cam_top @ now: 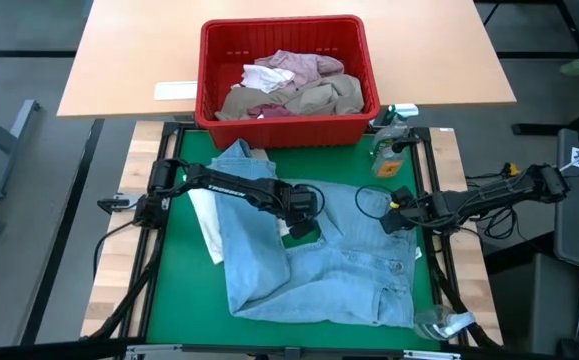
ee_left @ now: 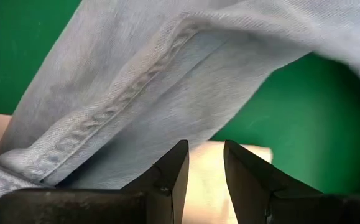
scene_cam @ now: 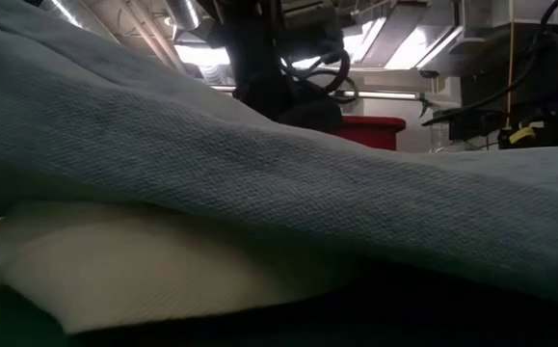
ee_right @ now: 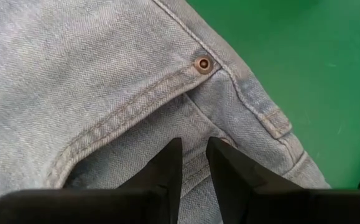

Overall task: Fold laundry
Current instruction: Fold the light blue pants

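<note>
folding the jeans (cam_top: 319, 265), spread on the green mat (cam_top: 184, 290) below the basket (cam_top: 287, 80): left gripper (cam_top: 304, 222) hovers part open near centre, right gripper (cam_top: 401, 222) hovers part open by the pocket. next, probably close both, lift and carry the fabric over evenly.

White "TROSSEN" lettering along the left arm (cam_top: 231, 186), barely legible.
</note>
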Controlling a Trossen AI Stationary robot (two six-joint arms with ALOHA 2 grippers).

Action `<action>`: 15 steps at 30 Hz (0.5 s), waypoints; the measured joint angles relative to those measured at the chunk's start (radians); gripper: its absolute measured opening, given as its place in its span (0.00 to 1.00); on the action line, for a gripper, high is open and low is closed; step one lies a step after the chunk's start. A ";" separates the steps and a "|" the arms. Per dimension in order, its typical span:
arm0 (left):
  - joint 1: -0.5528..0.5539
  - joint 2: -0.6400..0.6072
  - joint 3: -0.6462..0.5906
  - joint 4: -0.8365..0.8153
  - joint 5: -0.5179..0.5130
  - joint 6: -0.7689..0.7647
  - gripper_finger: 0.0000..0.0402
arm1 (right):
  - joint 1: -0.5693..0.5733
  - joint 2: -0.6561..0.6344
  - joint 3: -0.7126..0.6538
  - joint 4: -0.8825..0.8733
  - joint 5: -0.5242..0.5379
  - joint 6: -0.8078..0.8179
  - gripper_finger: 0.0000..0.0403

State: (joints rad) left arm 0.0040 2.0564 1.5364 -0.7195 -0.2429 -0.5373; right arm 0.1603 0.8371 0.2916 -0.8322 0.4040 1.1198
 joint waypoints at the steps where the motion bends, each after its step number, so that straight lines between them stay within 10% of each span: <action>1: 0.000 0.000 0.000 0.001 0.000 0.000 0.24 | 0.002 0.000 0.000 0.000 0.000 0.000 0.20; 15: 0.020 0.000 0.044 0.092 -0.008 0.171 0.29 | 0.003 0.000 0.001 0.001 -0.014 -0.003 0.20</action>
State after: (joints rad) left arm 0.0242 2.0567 1.5803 -0.6276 -0.2513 -0.3666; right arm 0.1630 0.8368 0.2924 -0.8315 0.3901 1.1172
